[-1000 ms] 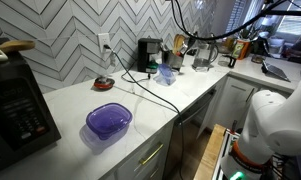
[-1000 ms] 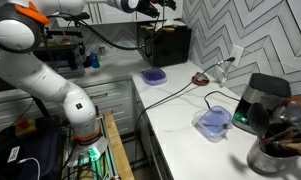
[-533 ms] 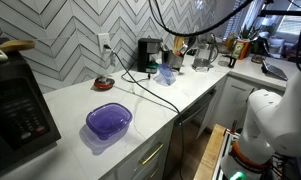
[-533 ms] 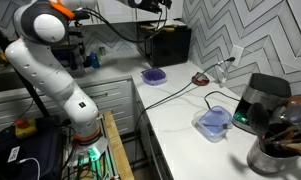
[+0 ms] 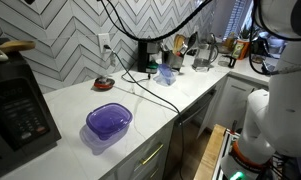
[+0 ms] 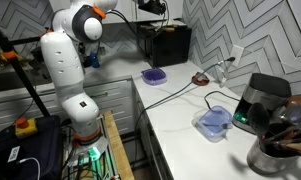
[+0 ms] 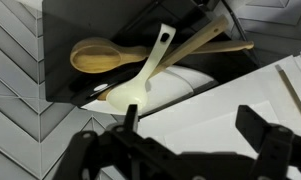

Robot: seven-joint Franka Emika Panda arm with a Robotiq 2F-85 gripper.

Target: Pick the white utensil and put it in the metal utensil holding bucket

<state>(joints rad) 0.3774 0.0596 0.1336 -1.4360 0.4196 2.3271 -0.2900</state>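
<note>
Placement first: the white utensil lies flat on top of the microwave, its head toward the pincer and its handle pointing away. A wooden spoon lies just beside it, perhaps touching, and more wooden handles cross behind. Lying loose up there, it is probably best taken from above, across the narrow handle, to leave the wooden pieces alone. The microwave stands at the far end of the desk, against the tiled wall. The bucket, already crowded with utensils, sits at the near end, well apart, so a long carry along the desk looks necessary. The pincer hangs short of the white utensil in the wrist view, jaws spread wide, empty and touching nothing. On that showing, the grasp is not yet begun.
</note>
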